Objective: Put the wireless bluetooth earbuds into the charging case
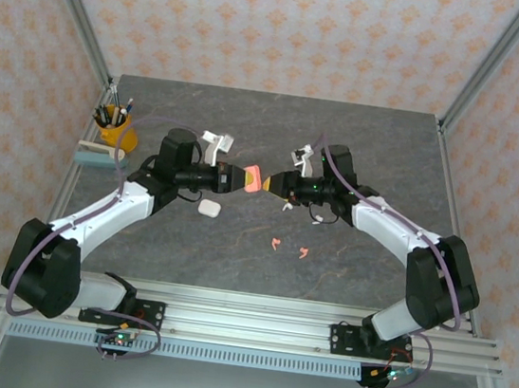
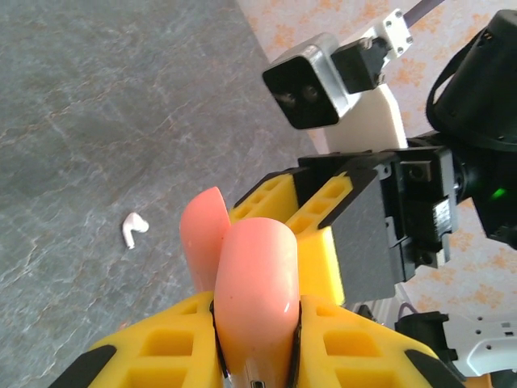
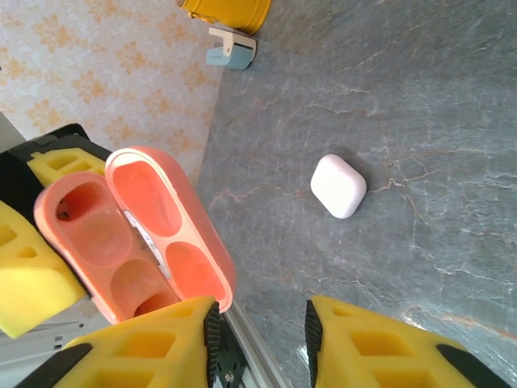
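The open pink case (image 3: 133,234) blocks the right tool (image 3: 258,319) ahead; bare table (image 3: 420,105) surrounds the white case (image 3: 339,186).

The coral-pink charging case (image 3: 133,234) is a glossy, rounded pebble held off the surface (image 1: 184,261), its base pinched in the left hand (image 1: 238,178). Its lid stands hinged open, and in the right wrist view the two wells in the base look empty. A white charging case (image 1: 209,208), closed and pebble-shaped, lies flat on the surface, just below and left of the pink one in the top view. Two coral-pink earbuds (image 1: 276,243), tiny and stemmed, lie close together on the surface nearer the arm bases. Two white earbuds lie on the surface.
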